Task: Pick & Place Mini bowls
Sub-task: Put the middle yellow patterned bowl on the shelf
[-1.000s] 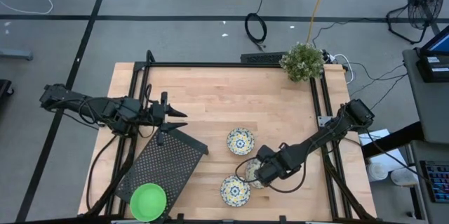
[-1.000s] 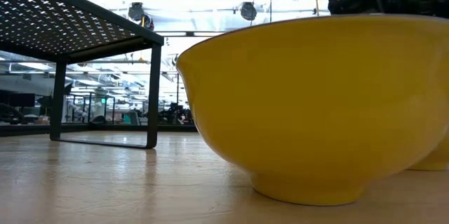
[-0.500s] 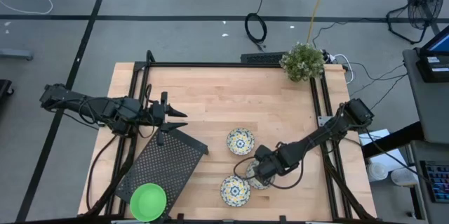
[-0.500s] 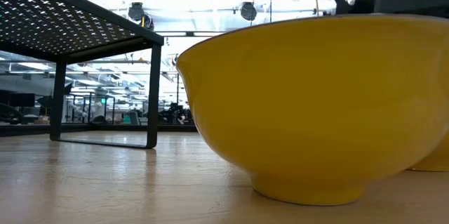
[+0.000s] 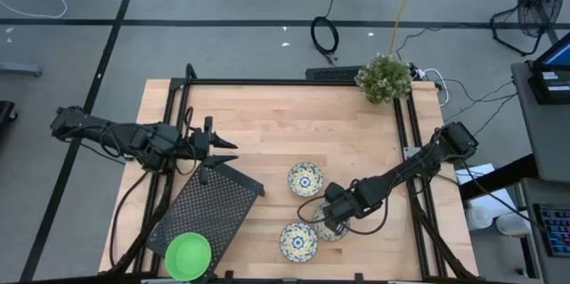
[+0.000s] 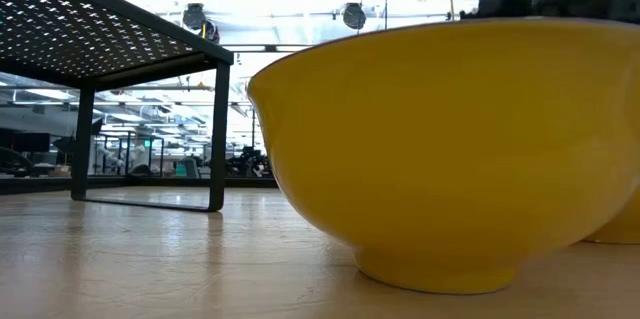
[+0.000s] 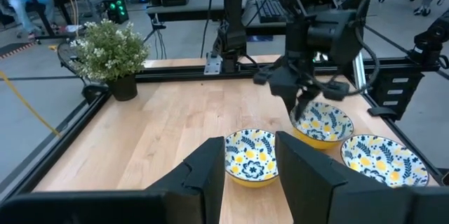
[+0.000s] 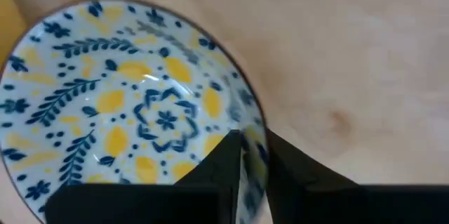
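Three white bowls with a blue-and-yellow floral pattern stand on the wooden table: one in the middle (image 5: 305, 179), one near the front edge (image 5: 298, 241), and one (image 5: 328, 229) under my right gripper (image 5: 331, 219). That gripper is shut on this bowl's rim. A bright green bowl (image 5: 189, 255) sits on the near end of the black mesh tray (image 5: 209, 206). My left gripper (image 5: 223, 146) is open and empty, hovering by the tray's far corner. In the low view the near bowl's yellow outside (image 6: 440, 159) fills the picture. My right gripper has the floral bowl's rim (image 8: 250, 155) between its two fingers, one finger (image 8: 221, 164) inside the bowl and one (image 8: 284, 164) outside. The fingers come from above, pointing down. The left wrist view shows the bowl (image 7: 323, 122) standing upright on the table.
A potted plant (image 5: 385, 77) stands at the table's far right corner. The mesh tray stands on thin legs (image 6: 216, 134) at the near left. Black rails (image 5: 405, 133) frame the table. Bare wood lies across the far half of the table.
My right gripper has shifted a little over the floral bowl at the near right. The bowl stays on the table.
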Available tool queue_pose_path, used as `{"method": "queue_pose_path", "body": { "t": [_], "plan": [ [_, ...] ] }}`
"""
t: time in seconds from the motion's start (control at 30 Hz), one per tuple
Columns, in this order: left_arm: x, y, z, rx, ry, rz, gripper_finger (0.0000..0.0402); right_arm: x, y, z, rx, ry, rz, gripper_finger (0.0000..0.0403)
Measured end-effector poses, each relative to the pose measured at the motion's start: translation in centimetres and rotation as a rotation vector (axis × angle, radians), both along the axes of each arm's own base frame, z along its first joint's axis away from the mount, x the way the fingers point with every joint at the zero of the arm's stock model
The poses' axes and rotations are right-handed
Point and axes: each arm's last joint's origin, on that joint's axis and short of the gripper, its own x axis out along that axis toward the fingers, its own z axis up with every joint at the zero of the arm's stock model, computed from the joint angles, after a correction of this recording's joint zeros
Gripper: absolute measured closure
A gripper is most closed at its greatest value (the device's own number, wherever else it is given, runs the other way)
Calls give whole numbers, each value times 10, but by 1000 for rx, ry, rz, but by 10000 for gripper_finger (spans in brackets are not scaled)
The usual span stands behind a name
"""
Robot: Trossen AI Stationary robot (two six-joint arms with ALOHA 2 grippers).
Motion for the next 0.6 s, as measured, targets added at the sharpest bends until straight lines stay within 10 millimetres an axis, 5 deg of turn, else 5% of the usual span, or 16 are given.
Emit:
{"method": "queue_pose_path", "body": {
  "t": [0.6],
  "plan": [
    [0, 0, -1, 1, 14, 0, 270, -3, -1, 13, -22, -65, 10, 358]
  ]
}}
